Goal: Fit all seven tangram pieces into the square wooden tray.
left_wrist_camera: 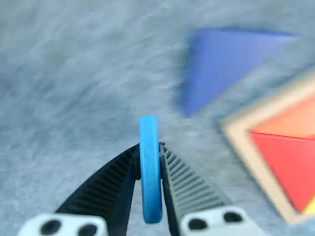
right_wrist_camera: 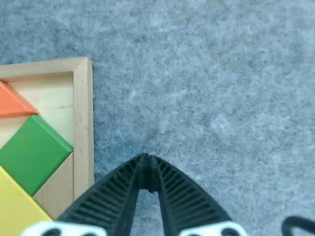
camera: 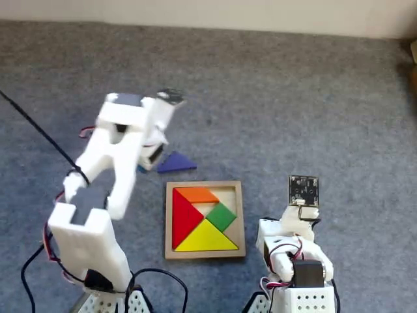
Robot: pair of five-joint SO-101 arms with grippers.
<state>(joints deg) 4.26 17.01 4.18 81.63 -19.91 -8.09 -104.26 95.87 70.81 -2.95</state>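
Piece [left_wrist_camera: 150, 187], blue: likely thin, stiff, light; your left claw [left_wrist_camera: 149, 147] pinches it edge-on across its flat faces.

A speckled grey felt-like carpet [camera: 313, 98] covers the whole surface from near to far, evenly lit. Along the far edge runs a pale cream wall strip [camera: 260, 13], and a small brown wooden object [camera: 414, 55] shows at the far right.
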